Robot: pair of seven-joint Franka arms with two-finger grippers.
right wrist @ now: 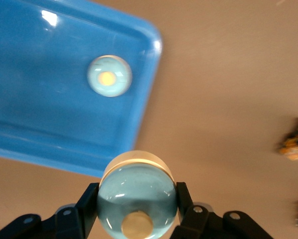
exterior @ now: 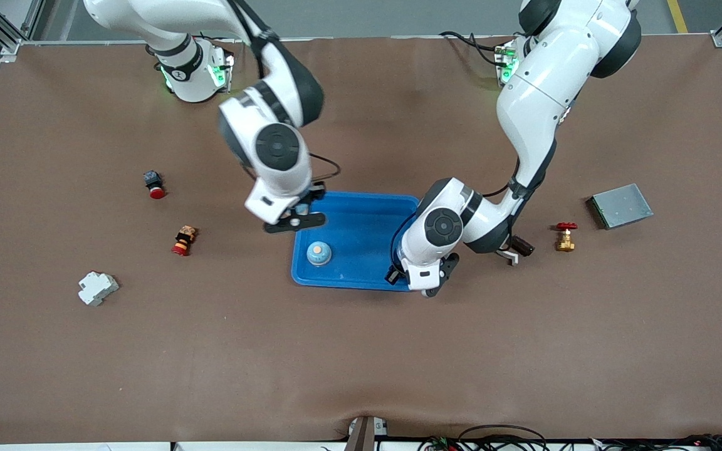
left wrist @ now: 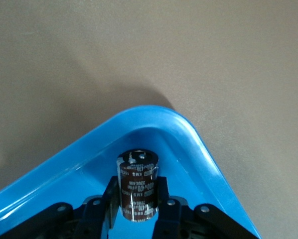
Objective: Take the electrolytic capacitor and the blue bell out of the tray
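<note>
The capacitor (left wrist: 137, 185), a dark cylinder with pale print on its sleeve, lies on its side between the fingers of my left gripper (left wrist: 136, 204), which are clamped on its sides. It sits low inside the blue tray (left wrist: 189, 134), at the corner nearest the front camera toward the left arm's end of the table (whether it touches the tray floor I cannot tell). In the front view my own wrist hides it.

One bell (right wrist: 137, 195), a pale blue-green dome with a brass button, is pinched in my right gripper (right wrist: 137, 209), fingers closed on its sides. This gripper (exterior: 298, 213) hangs over the tray's rim at the right arm's end. A second bell (exterior: 319, 253) of the same make rests on the tray floor (exterior: 361, 232), in the part nearer the front camera, toward the right arm's end; the right wrist view shows it too (right wrist: 109, 75).

On the brown table (exterior: 361, 363) around the tray:
- red push button (exterior: 155, 185) and a red-and-yellow switch (exterior: 183, 240), toward the right arm's end;
- white circuit breaker (exterior: 97, 287), nearer the front camera than both;
- brass valve with a red handwheel (exterior: 565, 236) and a grey flat box (exterior: 620, 206), toward the left arm's end.
</note>
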